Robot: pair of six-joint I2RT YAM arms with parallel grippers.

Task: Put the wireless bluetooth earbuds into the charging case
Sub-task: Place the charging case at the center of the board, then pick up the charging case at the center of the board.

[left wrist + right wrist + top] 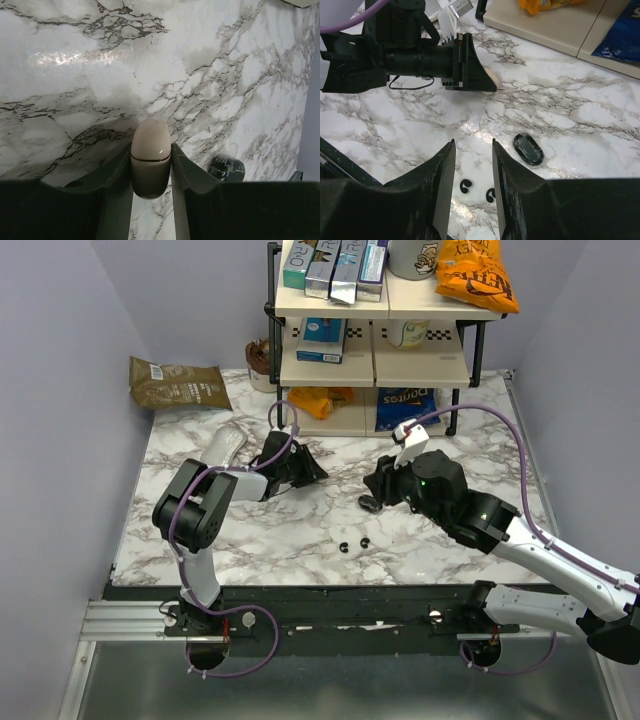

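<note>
Marble table [250,530] | Doritos bag [405,408] | beige case [150,150] in left jaws

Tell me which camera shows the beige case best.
Left wrist. The beige case sits centre frame, lid closed, seam visible, pinched by the left claw. Right wrist shows only a sliver of it past that claw. In top external, the claw hides it.

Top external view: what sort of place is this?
Probably a lab test cell dressed as a pantry counter: marble-pattern tabletop, a shelf rack stocked with chip bags and boxes, plain walls close on both sides.
</note>
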